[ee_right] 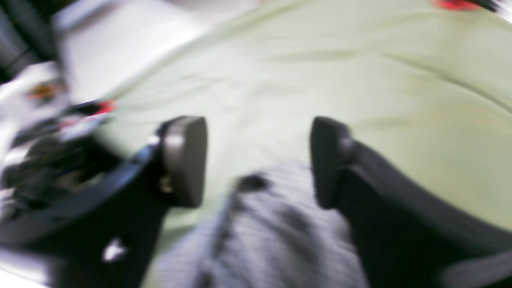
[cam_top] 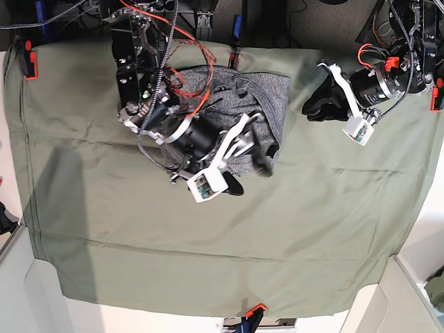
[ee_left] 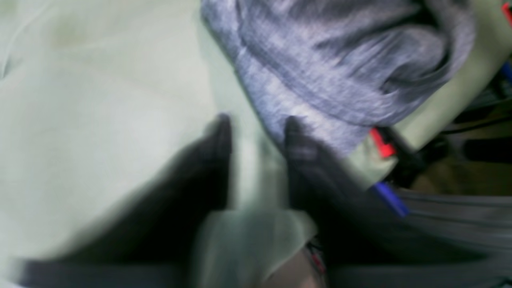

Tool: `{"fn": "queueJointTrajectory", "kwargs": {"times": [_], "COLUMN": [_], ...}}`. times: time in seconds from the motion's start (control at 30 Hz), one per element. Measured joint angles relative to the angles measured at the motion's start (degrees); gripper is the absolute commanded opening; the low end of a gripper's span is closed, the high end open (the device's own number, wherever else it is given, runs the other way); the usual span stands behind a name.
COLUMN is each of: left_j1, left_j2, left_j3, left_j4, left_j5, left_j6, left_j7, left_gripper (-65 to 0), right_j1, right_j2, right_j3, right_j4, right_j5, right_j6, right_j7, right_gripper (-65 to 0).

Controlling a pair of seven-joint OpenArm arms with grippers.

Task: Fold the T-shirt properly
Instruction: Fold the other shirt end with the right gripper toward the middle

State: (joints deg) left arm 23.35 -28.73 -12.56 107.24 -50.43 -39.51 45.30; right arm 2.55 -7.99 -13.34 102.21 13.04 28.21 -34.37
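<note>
Right gripper [ee_right: 258, 160]: jaws wide apart, holding nothing, poised over the edge of the shirt [cam_top: 260, 97]. Left gripper [ee_left: 258, 132]: jaws narrowly parted over the green cloth [cam_top: 312, 229], empty; one finger [ee_left: 298, 148] just beside the shirt's hem. One shirt, bunched at the table's far side; one cloth.

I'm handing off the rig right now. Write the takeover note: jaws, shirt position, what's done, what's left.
Left gripper: jaws slightly apart, empty, beside the T-shirt's edge.
Right gripper: jaws open, nothing held, over the shirt's edge.
T-shirt: bunched heap at the far middle of the green table cloth, partly under the right arm.
Done: no tidy fold visible.
Left: spread it flat, fold sleeves and body.
</note>
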Motion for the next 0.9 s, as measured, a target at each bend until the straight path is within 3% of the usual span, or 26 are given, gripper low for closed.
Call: {"fn": "queueJointTrajectory", "kwargs": {"times": [0.07,0.23,0.4,0.5,0.63,0.73,0.9], "left_j1": [-0.04,0.28,1.2,-0.22,-3.21,-6.58,-6.86], "left_j2": [0.0,-0.02,0.13,1.68,5.55,7.91,7.93], "left_j3": [0.0,1.66,8.81,13.64,18.82,19.26,19.26], "left_j4": [1.53,4.02,7.63,8.76,8.68,8.68,5.22], "left_j5": [-1.97,-1.81,-1.55,3.93,13.4,16.22,23.8], "left_j6": [0.02,0.04,0.04,0.0,0.0,0.02,-0.02], "left_j7": [-0.11,-0.13,-0.15,-0.52,-0.31,-1.33,-3.37], "left_gripper": [-65.0,-65.0,-65.0,-65.0,-65.0,-65.0,-65.0], "right_j1": [0.04,3.45,7.08,8.31,8.37,8.11,8.07], "right_j2": [0.0,0.04,3.52,5.49,5.62,5.44,5.64], "right_j3": [5.05,17.77,24.92,25.55,25.46,25.44,25.44], "right_j4": [0.0,-2.14,-7.82,-12.28,-16.79,-18.27,-18.29], "right_j5": [0.0,-0.07,0.2,1.77,3.58,3.61,4.31], "right_j6": [-0.13,-0.28,-0.22,-0.35,-0.13,-0.17,-0.17], "right_j7": [0.0,0.07,0.17,0.37,0.11,0.02,0.07], "right_gripper": [-65.0,-65.0,-65.0,-65.0,-65.0,-65.0,-65.0]}}
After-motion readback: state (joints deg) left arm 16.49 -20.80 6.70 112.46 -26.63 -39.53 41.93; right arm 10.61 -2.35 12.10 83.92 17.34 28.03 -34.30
